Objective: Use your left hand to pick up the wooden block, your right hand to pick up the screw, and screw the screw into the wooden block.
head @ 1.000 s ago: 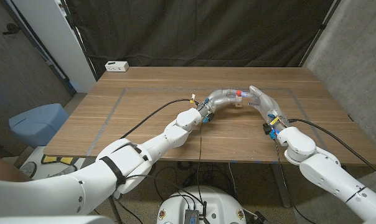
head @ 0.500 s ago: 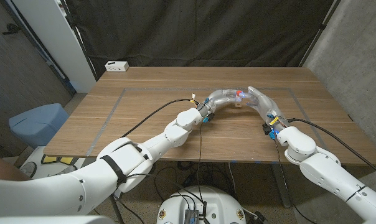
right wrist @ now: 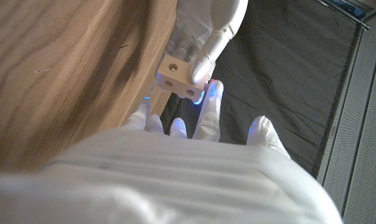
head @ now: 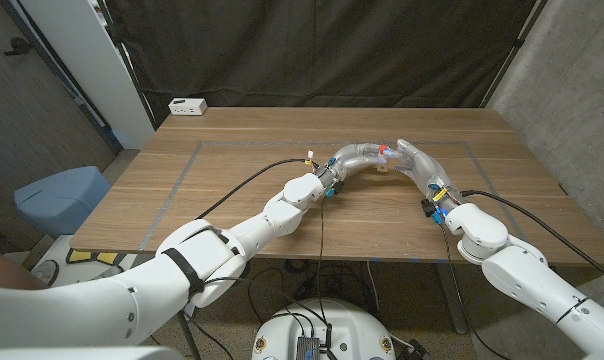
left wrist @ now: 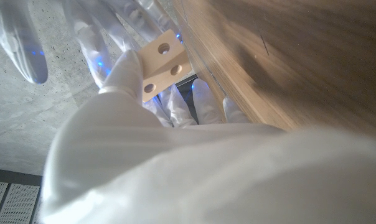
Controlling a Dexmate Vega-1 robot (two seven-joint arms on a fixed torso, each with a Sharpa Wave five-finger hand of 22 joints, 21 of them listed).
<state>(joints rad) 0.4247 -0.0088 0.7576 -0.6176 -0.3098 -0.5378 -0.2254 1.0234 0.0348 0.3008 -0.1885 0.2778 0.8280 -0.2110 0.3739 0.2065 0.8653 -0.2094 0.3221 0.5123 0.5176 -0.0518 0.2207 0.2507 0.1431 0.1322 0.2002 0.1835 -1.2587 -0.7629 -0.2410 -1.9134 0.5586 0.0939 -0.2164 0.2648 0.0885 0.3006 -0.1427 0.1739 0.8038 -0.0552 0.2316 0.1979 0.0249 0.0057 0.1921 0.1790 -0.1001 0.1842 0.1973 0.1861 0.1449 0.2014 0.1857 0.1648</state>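
Observation:
Above the table's middle, my left hand (head: 357, 155) grips the small pale wooden block (left wrist: 165, 64) by its sides. The block's drilled holes show in both wrist views (right wrist: 178, 78). My right hand (head: 417, 160) faces the left hand, and its fingertips (right wrist: 208, 102) reach up against the block (head: 384, 166). A small red piece, which looks like the screw (right wrist: 208, 83), sits on the block, touched by one of those fingertips. Its shaft is hidden. The two hands meet over the wooden table (head: 232, 190).
A white power strip (head: 187, 106) lies at the table's far left corner. A blue bin (head: 62, 195) stands on the floor left of the table. Grey tape lines (head: 182, 175) mark a rectangle on the tabletop. Black curtains hang behind.

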